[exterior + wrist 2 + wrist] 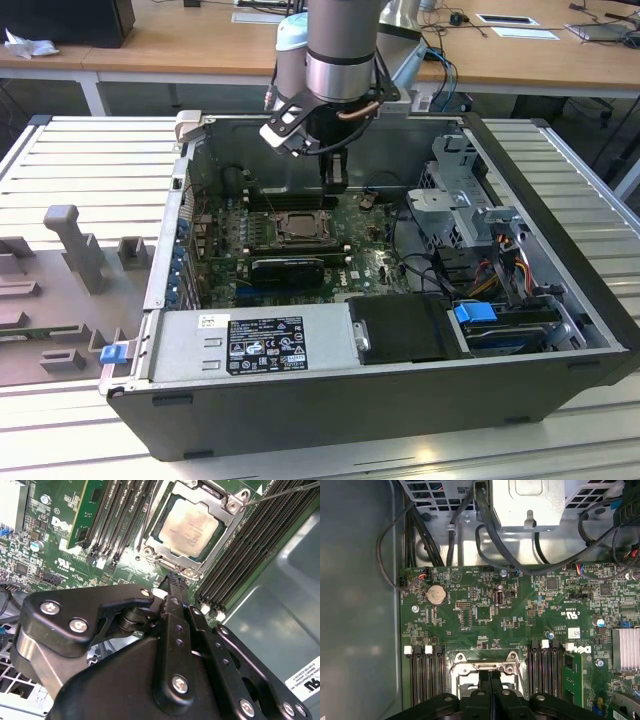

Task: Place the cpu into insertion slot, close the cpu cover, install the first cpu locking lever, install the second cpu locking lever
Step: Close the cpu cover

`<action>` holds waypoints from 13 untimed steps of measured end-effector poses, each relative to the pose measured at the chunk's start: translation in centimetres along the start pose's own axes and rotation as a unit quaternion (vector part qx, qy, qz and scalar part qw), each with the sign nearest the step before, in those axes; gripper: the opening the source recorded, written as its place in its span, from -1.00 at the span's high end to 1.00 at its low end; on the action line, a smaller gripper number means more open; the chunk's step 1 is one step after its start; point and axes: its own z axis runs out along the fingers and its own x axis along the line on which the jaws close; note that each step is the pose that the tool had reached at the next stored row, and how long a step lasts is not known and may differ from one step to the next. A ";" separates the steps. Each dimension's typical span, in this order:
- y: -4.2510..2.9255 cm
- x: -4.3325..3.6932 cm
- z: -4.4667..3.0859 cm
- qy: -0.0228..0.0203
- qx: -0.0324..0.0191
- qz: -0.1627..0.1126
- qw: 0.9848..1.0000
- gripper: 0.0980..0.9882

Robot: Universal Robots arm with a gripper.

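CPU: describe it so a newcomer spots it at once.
Inside the open computer case lies a green board. Between two banks of long black memory slots sits a silvery metal frame; the cpu is the pale flat square in its middle.

The cpu (187,527) is a flat square chip with a pale, slightly smudged silvery top. It lies level inside the insertion slot (300,229), a square metal-rimmed socket set into the green circuit board. The cpu cover (167,560), a thin silvery frame with a cut-out middle, lies down around the chip's edges, and its window leaves the chip's top showing. A locking lever (280,494), a thin wire rod, slants away from one corner of the frame; it is not latched.
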 end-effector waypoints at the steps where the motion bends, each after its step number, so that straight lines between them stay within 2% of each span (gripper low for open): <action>1: -0.06 0.00 0.00 0.000 0.000 0.000 1.000 0.98; 13: -0.67 -0.02 -0.01 0.000 0.000 0.000 1.000 0.98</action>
